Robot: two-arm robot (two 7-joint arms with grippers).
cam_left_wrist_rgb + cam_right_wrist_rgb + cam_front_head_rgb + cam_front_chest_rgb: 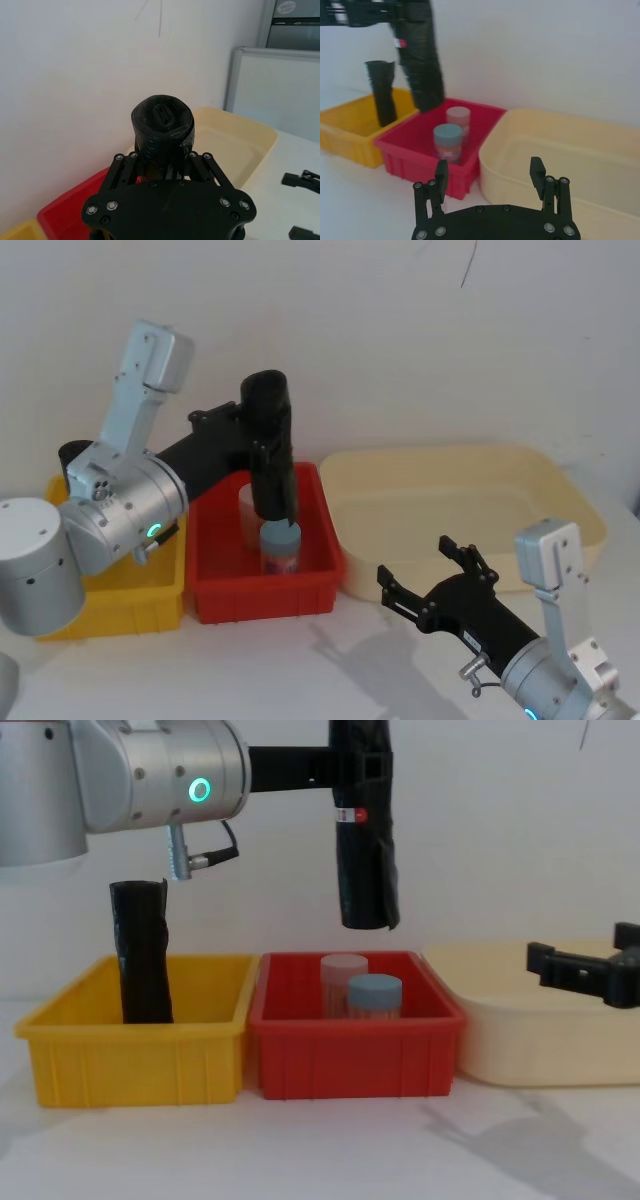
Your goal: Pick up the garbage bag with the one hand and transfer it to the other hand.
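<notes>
- The left gripper [260, 447] was clamped on the upper part of the garbage bag [365, 870], which hung upright above the red bin [355, 1020].
- The right gripper [415, 558] was spread wide and empty, at the front wall of the cream tub [520, 1040].
- Count: two jars [374, 995] in the red bin; one crinkled roll [140, 955] in the yellow bin [130, 1065].

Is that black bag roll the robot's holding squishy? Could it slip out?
Probably fairly stiff: the garbage bag hangs straight with the left gripper pinching only its upper part. Its wrinkled plastic probably squashes slightly and might slip.
</notes>
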